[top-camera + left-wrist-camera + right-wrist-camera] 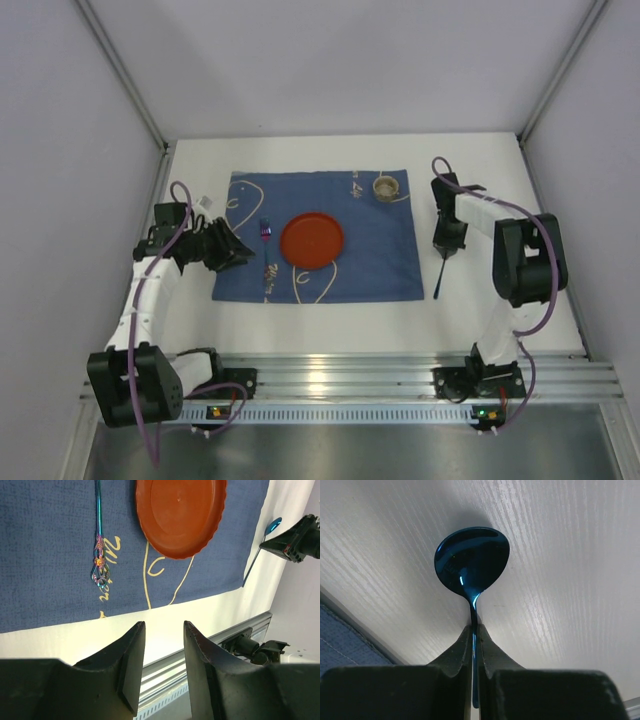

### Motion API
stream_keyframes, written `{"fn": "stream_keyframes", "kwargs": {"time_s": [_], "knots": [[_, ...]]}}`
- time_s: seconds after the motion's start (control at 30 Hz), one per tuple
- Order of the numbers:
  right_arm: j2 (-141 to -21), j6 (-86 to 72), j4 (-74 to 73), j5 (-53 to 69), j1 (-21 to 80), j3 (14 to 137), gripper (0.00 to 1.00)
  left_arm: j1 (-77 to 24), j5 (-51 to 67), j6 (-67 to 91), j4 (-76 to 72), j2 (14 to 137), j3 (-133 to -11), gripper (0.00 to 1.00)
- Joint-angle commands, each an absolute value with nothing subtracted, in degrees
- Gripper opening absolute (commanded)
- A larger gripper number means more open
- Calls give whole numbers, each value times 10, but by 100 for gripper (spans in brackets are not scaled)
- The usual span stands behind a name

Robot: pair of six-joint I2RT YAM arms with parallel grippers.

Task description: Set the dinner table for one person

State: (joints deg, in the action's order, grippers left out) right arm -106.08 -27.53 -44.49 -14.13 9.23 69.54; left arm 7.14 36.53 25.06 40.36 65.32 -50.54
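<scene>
The white dinner table (520,310) carries a blue patterned mat (380,260). On the mat lie a red plate (312,240) and, to its left, an iridescent fork (266,250). My right gripper (444,252) is shut on the neck of a blue spoon (439,278), just right of the mat; its bowl (472,562) is close over the white tabletop just beyond my jaws (474,628). My left gripper (238,256) is open and empty at the mat's left edge. In its view (164,626) I see the fork (99,550), plate (180,515) and spoon (259,555).
A small tan cup (386,187) stands at the mat's far right corner. An aluminium rail (350,380) runs along the near edge. Grey walls close in the table.
</scene>
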Motion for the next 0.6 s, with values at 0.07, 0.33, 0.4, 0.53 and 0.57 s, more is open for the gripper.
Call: {"fn": "stream_keyframes", "kwargs": {"time_s": [0.07, 0.33, 0.4, 0.53, 0.57], "knots": [[-1036, -255, -460, -268, 126, 692, 0, 75, 371, 243, 406, 634, -495, 41], [-951, -250, -579, -318, 240, 865, 0, 69, 386, 251, 396, 625, -494, 42], [-958, -268, -589, -269, 276, 901, 0, 66, 376, 252, 400, 622, -497, 42], [-1006, -299, -567, -172, 326, 934, 0, 55, 364, 246, 410, 616, -497, 44], [-1023, -308, -563, -164, 342, 946, 0, 55, 361, 243, 412, 614, -492, 44]]}}
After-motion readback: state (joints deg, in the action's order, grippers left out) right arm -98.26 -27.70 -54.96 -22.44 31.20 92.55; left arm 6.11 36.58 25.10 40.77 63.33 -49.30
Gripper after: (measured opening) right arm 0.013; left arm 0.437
